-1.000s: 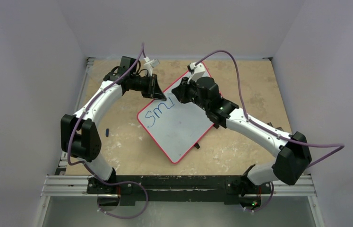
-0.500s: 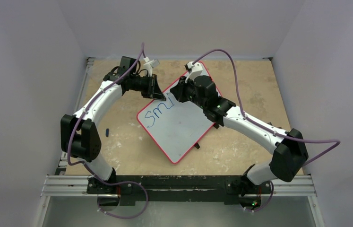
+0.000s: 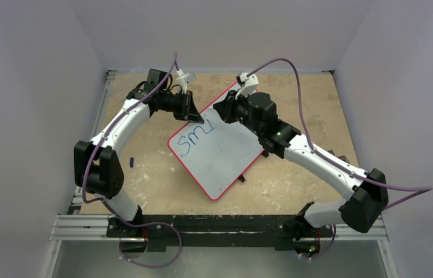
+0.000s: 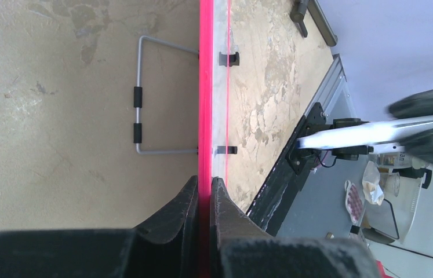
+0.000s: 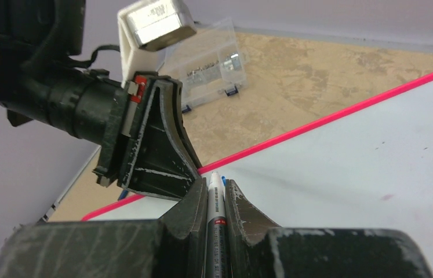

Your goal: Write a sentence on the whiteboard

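Pinching whiteboard (image 3: 219,156) edge, left end effector (image 4: 204,188), right end effector (image 5: 217,186) gripping marker (image 5: 215,214), lettering (image 3: 193,138) legible only overhead.

2 grippers crowd the whiteboard's (image 3: 225,159) far-left rim: the left gripper (image 3: 198,119) clamped on it and the right gripper (image 3: 219,113), gripping a marker (image 5: 215,211), just beside, with little gap between. A clear box (image 5: 208,66) sits behind them. The board's near part and the table (image 3: 318,110) at far right lie open.

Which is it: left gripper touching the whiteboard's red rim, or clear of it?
Touching. The left wrist view shows the left gripper shut on the whiteboard, one finger pressed against each side of its red rim, no gap visible.
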You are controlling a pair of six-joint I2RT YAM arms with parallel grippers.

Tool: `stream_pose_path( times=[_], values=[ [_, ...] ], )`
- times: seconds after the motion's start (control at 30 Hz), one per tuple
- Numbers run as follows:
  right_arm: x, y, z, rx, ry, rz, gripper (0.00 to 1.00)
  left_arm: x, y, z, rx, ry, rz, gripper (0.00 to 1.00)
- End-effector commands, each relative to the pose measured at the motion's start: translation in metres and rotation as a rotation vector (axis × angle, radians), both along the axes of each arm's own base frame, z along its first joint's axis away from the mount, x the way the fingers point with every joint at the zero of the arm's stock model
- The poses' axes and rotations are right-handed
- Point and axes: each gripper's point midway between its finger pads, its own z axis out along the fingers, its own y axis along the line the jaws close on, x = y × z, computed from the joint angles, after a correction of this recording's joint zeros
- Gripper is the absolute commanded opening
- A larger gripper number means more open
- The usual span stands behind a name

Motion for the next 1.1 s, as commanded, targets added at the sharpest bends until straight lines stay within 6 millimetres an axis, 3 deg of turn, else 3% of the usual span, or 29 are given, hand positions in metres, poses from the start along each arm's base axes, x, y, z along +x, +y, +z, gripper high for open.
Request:
stream_pose_path(
  times=[0.0, 0.47, 0.67, 0.87, 1.07],
  values=[
    [0.003, -0.016, 0.034, 0.02, -0.082, -0.057, 0.0, 0.006, 0.002, 0.021, 0.007, -0.143, -0.009, 0.0],
    [0.013, -0.018, 0.017, -0.02, -0.057, -0.088, 0.0, 0.006, -0.002, 0.027, -0.001, -0.136, -0.01, 0.0],
    [0.016, -0.011, 0.013, -0.029, -0.053, -0.058, 0.0, 0.007, 0.004, 0.045, 0.034, -0.174, 0.001, 0.0],
    [0.021, -0.008, 0.004, -0.045, -0.044, -0.055, 0.0, 0.011, 0.003, 0.045, 0.044, -0.179, -0.003, 0.0],
    [0.025, -0.009, 0.009, -0.043, -0.053, -0.06, 0.0, 0.008, 0.003, 0.041, 0.036, -0.181, -0.01, 0.0]
  ],
)
